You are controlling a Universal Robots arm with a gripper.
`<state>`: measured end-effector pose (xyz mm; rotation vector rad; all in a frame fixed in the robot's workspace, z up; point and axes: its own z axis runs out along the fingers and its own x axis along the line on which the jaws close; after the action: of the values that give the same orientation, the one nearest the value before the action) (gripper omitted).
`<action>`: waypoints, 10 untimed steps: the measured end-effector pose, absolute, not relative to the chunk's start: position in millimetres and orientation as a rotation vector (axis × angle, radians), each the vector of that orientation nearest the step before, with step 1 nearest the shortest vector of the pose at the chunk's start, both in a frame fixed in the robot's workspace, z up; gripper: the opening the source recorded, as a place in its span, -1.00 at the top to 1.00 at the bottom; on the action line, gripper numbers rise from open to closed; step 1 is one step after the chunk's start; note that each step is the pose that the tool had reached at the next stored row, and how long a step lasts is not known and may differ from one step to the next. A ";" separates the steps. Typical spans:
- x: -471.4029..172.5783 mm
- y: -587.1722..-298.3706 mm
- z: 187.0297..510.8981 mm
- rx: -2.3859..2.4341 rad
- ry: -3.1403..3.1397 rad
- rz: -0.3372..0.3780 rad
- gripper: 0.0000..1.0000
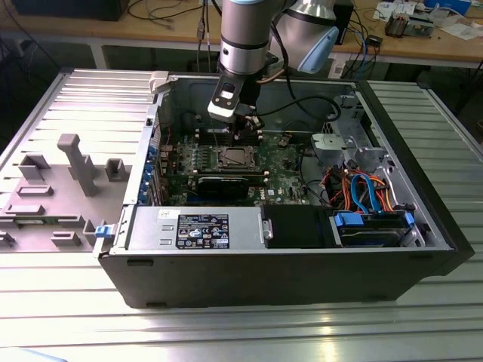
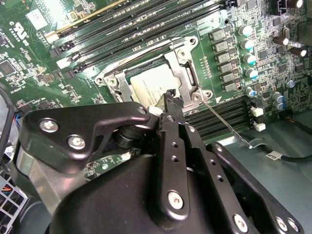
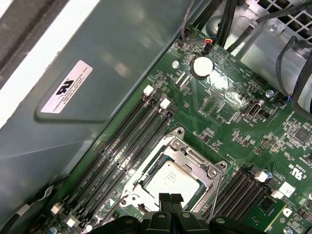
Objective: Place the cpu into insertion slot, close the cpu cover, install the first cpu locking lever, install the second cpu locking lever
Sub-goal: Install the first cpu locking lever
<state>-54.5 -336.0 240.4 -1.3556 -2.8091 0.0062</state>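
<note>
The cpu lies flat in the insertion slot on the green board, its silvery top showing. The cpu cover lies down over it, framing the chip. A thin wire locking lever sticks out beside the socket, away from the board. My gripper hovers just over the socket's edge. Its black fingertips are shut together with nothing between them.
Long memory slots run on both sides of the socket. The open computer case walls the board in, with a power supply in front and cables at the exterior view's right. A grey fixture stands on the table.
</note>
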 end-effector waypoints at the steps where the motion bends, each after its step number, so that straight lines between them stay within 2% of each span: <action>1: -54.5 -336.0 240.4 -1.354 -2.810 0.006 0.79; 10: -54.5 -336.0 240.4 -1.336 -2.818 0.006 0.79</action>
<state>-54.5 -336.0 240.4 -1.3364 -2.8182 0.0065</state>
